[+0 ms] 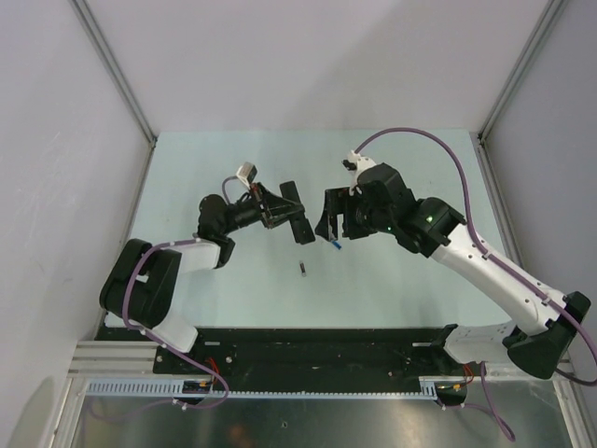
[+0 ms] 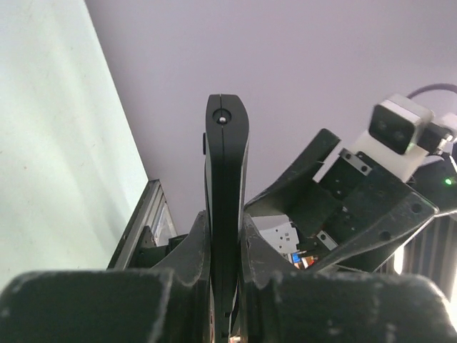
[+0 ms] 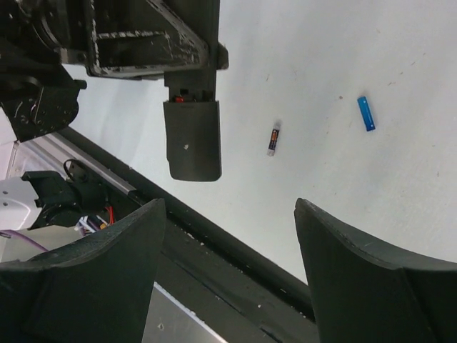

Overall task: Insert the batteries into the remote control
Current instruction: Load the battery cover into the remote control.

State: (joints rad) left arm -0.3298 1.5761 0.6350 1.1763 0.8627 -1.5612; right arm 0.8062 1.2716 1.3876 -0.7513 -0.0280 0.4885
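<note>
Batteries (image 3: 274,137) look tiny, light, stiff and roll-happy, so I'd pinch one mid-barrel. Meanwhile right pincer (image 3: 230,207) gapes empty, left pincer (image 2: 225,229) grips the remote control (image 2: 226,164).

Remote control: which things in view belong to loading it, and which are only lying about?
For the job: slim black rectangular remote control, held in the left claw; small orange-and-dark cylindrical battery; small blue cylindrical battery.
Only lying about: grey metal rail at the table's near edge; purple cable.
</note>
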